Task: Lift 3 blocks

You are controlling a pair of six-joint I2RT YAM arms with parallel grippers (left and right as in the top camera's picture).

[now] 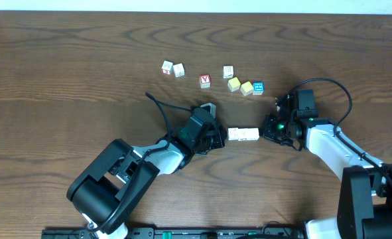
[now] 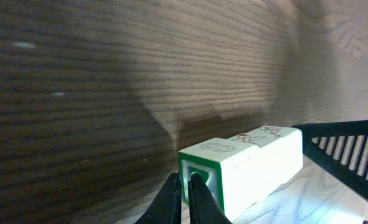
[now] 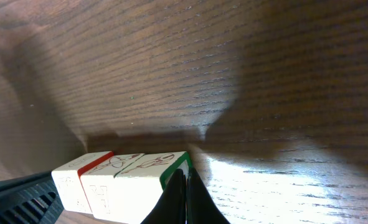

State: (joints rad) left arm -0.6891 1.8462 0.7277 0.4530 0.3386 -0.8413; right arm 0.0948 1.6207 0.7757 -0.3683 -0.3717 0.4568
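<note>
- Looking down from above, I see the big brown wooden table (image 1: 63, 79) under everything.
- My left arm (image 1: 149, 156) reaches in from the near left. My right arm (image 1: 328, 143) reaches in from the near right.
- My left hand (image 1: 222, 136) is closed, with its two fingers pressed together and nothing between them. Its tip touches the left end of the row, on a face with a green border.
- My right hand (image 1: 264, 131) is closed too, and nothing is between its fingers. Its tip touches the other end of the row.
- The three blocks (image 1: 243, 134) make one straight row, side against side, right between my two hands. I cannot tell if they rest on the table or sit just off it.
- Farther back, apart from the row, are three white cubes (image 1: 172, 68), a red cube (image 1: 205, 81), two yellow cubes (image 1: 240, 86) and a blue cube (image 1: 258, 87).
</note>
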